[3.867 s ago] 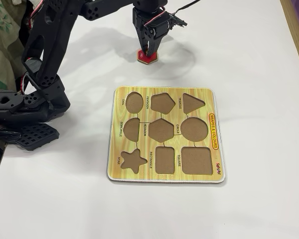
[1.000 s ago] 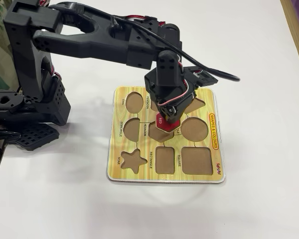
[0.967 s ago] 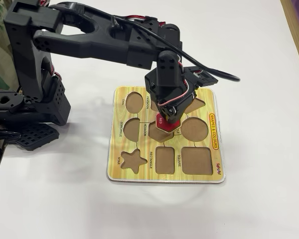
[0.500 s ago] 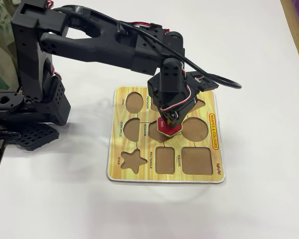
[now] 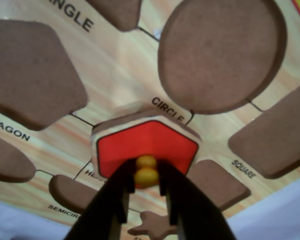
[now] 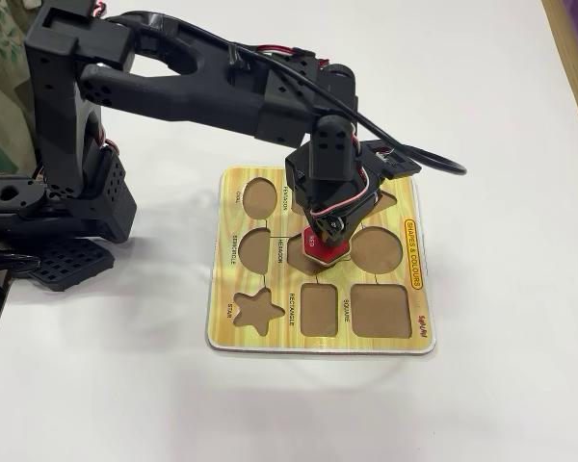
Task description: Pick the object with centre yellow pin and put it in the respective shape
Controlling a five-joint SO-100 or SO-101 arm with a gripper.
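In the wrist view, the gripper [image 5: 146, 186] reaches in from the bottom edge, its two black fingers [image 5: 117, 192] pinched closed on the yellow knob [image 5: 146, 174] of the red hexagon piece [image 5: 147, 150]. The fingers hide the knob's base and the piece's near edge. The piece sits over the hexagon cut-out, covering it only partly, off to one side; only the start of its label shows, and the piece is not yet seated. Just past the fingertips lies the empty circle cut-out [image 5: 220, 52], beside it the pentagon cut-out [image 5: 27, 75], also empty. In the fixed view, the arm's wrist [image 6: 332, 178] blocks the pentagon and triangle holes of the shape board [image 6: 318, 342].
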